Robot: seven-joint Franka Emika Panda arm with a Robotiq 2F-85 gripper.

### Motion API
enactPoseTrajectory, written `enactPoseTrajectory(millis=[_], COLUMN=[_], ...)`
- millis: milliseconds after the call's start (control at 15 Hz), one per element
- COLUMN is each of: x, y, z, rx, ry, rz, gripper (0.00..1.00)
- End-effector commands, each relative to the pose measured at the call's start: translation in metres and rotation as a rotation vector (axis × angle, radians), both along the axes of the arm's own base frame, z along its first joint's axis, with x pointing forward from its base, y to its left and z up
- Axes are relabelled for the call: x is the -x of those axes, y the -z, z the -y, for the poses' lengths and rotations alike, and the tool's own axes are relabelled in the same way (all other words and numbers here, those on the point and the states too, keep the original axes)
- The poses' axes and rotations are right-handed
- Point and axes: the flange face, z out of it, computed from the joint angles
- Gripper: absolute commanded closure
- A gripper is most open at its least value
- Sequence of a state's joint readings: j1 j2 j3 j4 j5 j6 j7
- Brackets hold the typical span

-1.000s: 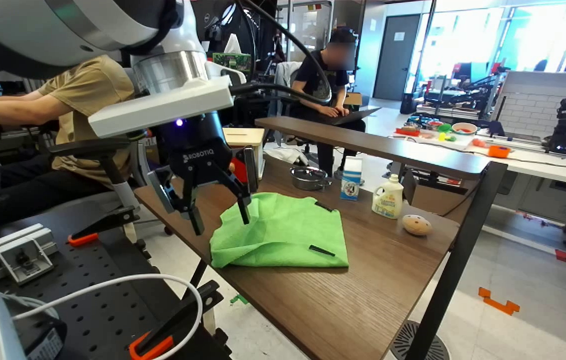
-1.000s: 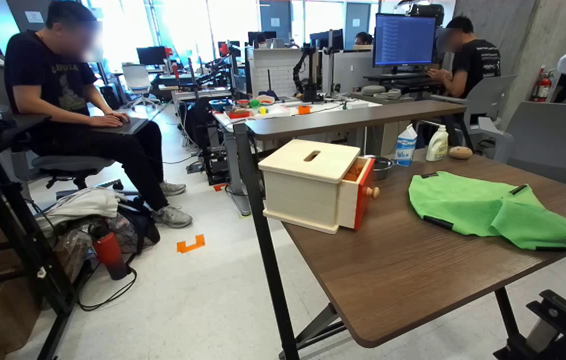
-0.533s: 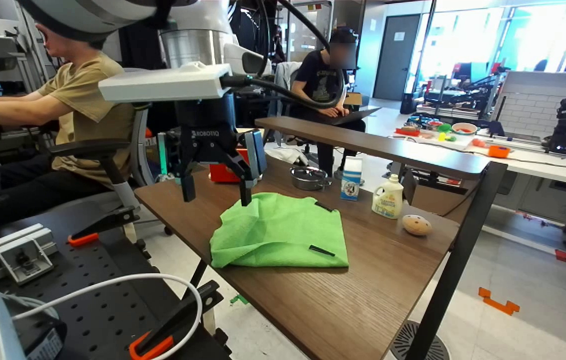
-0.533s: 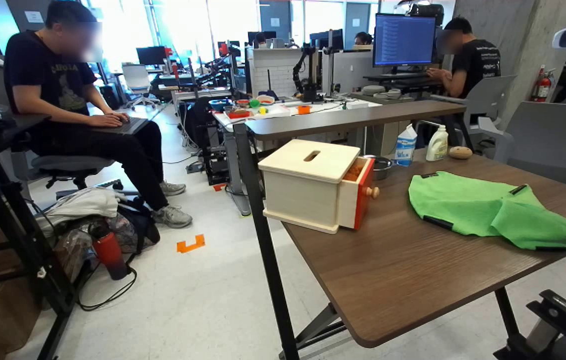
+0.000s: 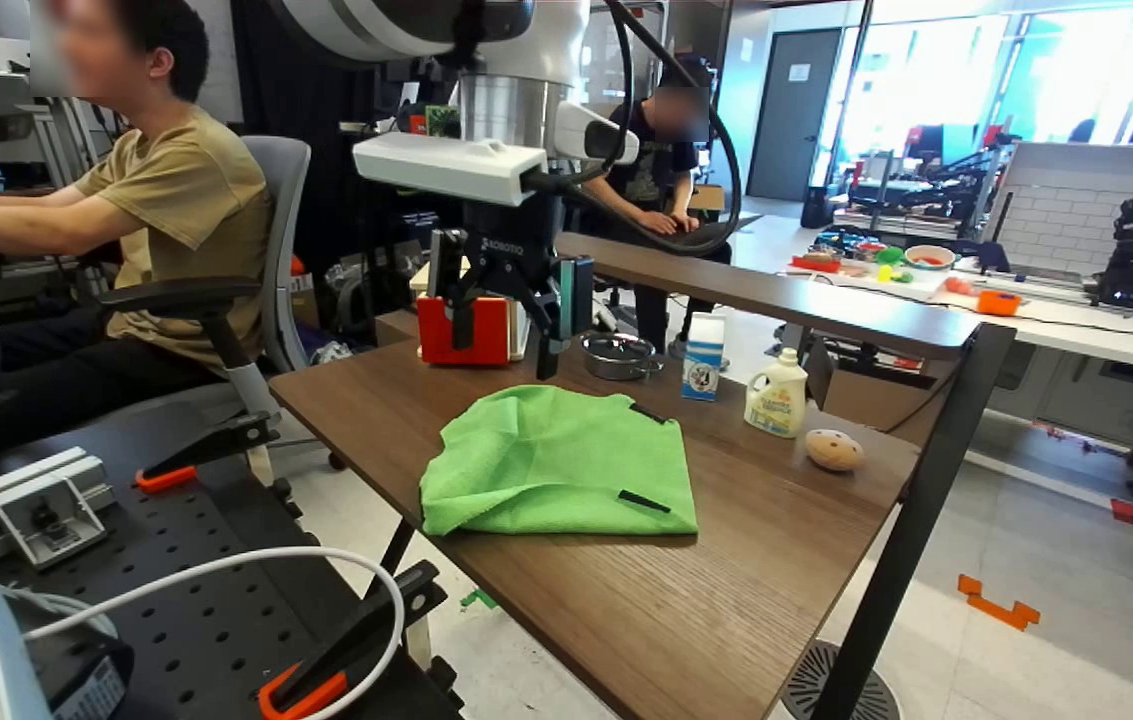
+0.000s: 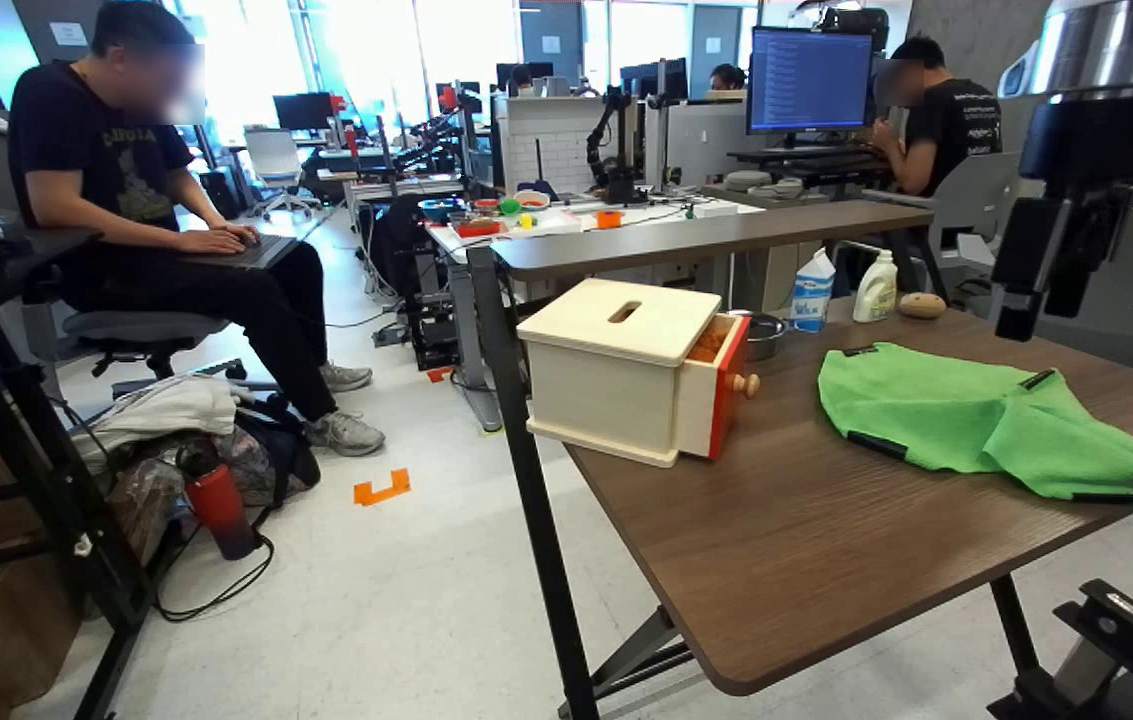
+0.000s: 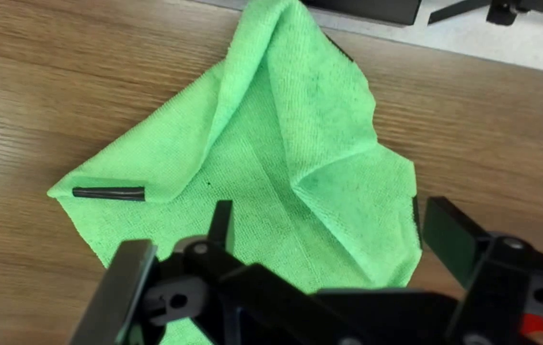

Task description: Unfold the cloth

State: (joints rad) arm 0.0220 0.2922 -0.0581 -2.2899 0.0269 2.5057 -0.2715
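Black board (image 5: 221, 632): It is closest and has lots of little holes.
Green cloth (image 5: 576, 450): It lies on the brown table (image 5: 686, 620), partly folded, with one end at the table's edge. Little dark strips (image 5: 644, 501) sit on it.
Gripper (image 5: 505, 348): White letters on it say ROBOTIQ. It hangs above the table, apart from the cloth. Its two fingers (image 7: 451, 235) are spread wide and hold nothing.
Spotted tan thing (image 5: 834, 450): It sits by the bottle (image 5: 776, 385).
Bottle label (image 5: 774, 408): The words are too small to read.
Carton (image 6: 811, 290): It stands up, blue and white. Its big letters look like MILK, but they are blurry.
Metal pot (image 5: 618, 360): It is near the carton.
Wooden box (image 6: 616, 335): Its red drawer (image 6: 729, 405) sticks part way out.
Man (image 6: 166, 240): He has a laptop (image 6: 241, 254), and the letters on his dark shirt (image 6: 141, 175) are too fuzzy to read.
Screen (image 6: 809, 80): It is blue, with writing too tiny to read.
Door (image 5: 794, 120): It is grey, with a white paper (image 5: 799, 73) on it.
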Motion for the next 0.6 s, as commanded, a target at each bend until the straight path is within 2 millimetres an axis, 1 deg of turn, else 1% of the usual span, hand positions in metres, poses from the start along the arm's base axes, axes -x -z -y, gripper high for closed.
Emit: enactPoseTrajectory(millis=[0,200,533], x=[-0.036,-0.052,-0.065], y=[0.017,0.034,0.059], z=[0.0,0.0,-0.005], rx=[-0.032,-0.021,-0.011], ry=[0.1,0.149,0.188], rz=[-0.034,-0.05,-0.086], gripper=[0.0,0.0,0.0])
